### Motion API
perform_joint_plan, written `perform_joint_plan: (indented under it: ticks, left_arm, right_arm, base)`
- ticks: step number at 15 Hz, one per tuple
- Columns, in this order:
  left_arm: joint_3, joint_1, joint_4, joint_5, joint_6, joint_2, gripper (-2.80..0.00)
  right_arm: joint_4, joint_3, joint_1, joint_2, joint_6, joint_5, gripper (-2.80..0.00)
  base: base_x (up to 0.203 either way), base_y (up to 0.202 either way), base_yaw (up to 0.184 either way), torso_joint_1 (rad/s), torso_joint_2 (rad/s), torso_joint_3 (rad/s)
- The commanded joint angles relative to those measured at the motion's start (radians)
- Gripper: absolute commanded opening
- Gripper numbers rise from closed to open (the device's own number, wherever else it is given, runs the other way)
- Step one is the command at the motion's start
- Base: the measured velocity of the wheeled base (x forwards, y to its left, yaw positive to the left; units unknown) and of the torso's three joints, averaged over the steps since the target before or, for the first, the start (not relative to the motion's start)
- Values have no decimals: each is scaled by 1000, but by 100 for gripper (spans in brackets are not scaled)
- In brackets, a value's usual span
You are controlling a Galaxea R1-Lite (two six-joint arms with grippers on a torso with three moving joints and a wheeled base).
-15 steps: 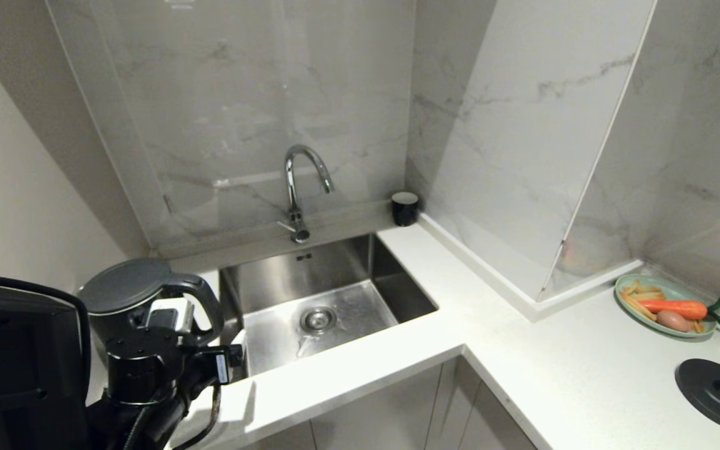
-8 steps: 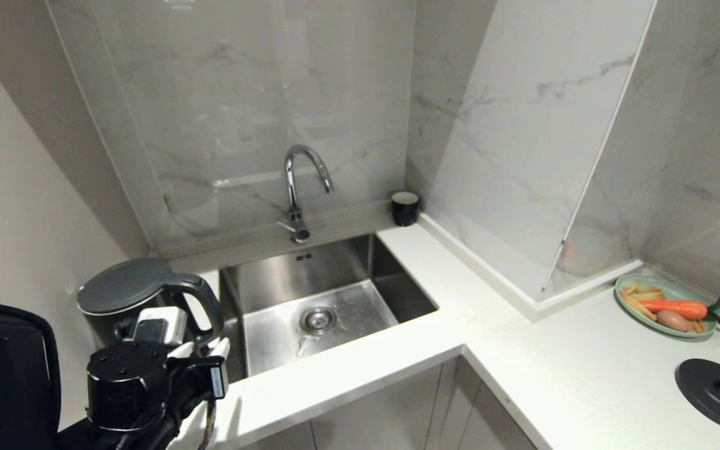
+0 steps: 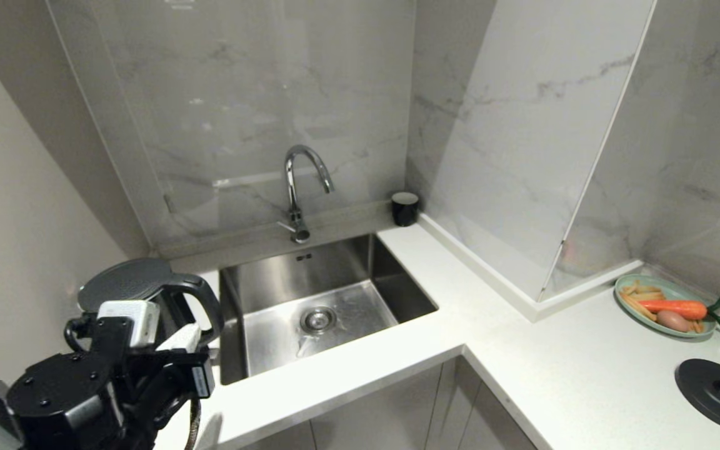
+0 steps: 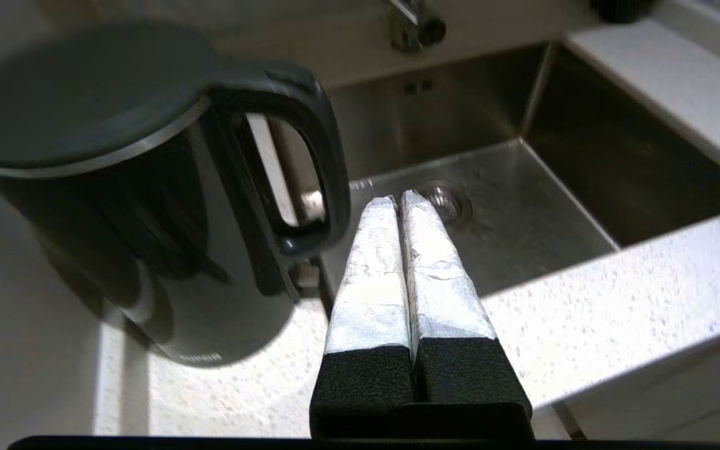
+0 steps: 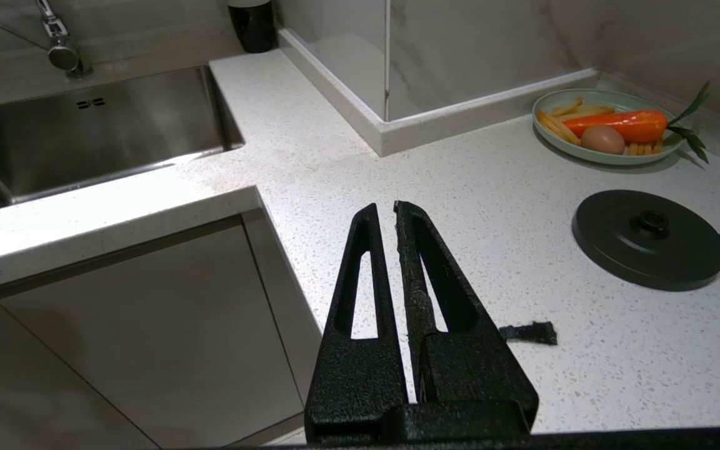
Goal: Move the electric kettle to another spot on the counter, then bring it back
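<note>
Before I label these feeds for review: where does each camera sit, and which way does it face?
Head: high, looking down at the sink corner; left gripper shows by the electric kettle.
Left wrist: behind shut fingers, facing kettle handle and sink.
Right wrist: behind the shut right gripper, facing the counter, kettle base, plate.
All share the sink.

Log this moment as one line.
left pincer: shut, empty, beside handle | electric kettle: on counter, left of sink | right pincer: shut, idle

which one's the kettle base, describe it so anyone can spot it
Start at the steel sink and follow the white speckled counter right, past the green plate of vegetables. The flat round black disc nearest the front edge is it: low, matte, with a central knob.
</note>
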Motion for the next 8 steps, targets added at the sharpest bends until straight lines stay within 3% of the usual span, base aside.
perform_joint_plan:
  ticks: [1, 6, 8]
  left_arm:
    - [3, -7, -9, 26, 61, -142, -280]
    - [-13, 4, 43, 141, 250, -429, -280]
    - [-31, 67, 137, 151, 284, -561, -280]
  right_arm:
    - [-1, 0, 0, 0, 0, 1, -280]
    - [0, 0, 0, 0, 0, 2, -280]
    - [1, 0, 0, 0, 0, 1, -280]
  base:
    - [0, 0, 0, 0, 0, 0]
    - [0, 0, 0, 0, 0, 0]
    - [0, 0, 0, 0, 0, 0]
